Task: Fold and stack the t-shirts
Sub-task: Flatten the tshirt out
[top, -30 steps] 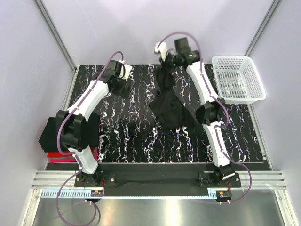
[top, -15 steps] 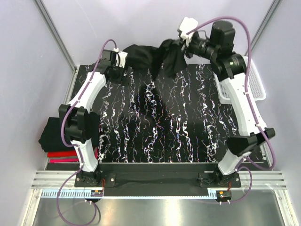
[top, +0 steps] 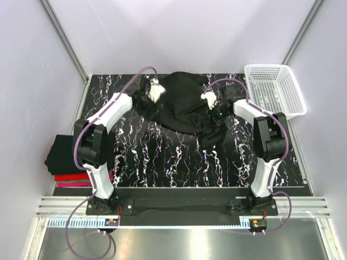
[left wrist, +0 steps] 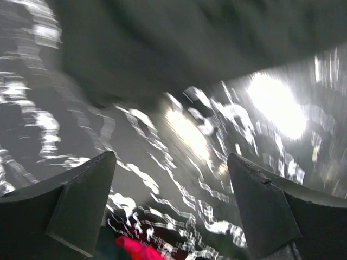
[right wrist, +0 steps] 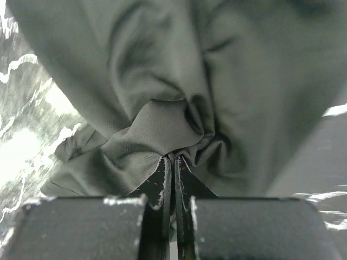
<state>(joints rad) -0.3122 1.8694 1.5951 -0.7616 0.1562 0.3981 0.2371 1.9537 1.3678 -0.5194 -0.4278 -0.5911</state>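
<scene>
The right gripper is pinching the black shirt, bunched at the table's far middle, while the left gripper, gaping empty beside it, should be taking the opposite corner for flattening.

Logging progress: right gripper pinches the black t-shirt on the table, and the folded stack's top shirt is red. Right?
No: the folded stack's top shirt is black, the red shirt beneath, per the top view. The right gripper does pinch the black t-shirt on the table.

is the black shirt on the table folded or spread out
Spread, not folded: the black shirt lies rumpled on the table, one bunch pinched in the right gripper.
</scene>
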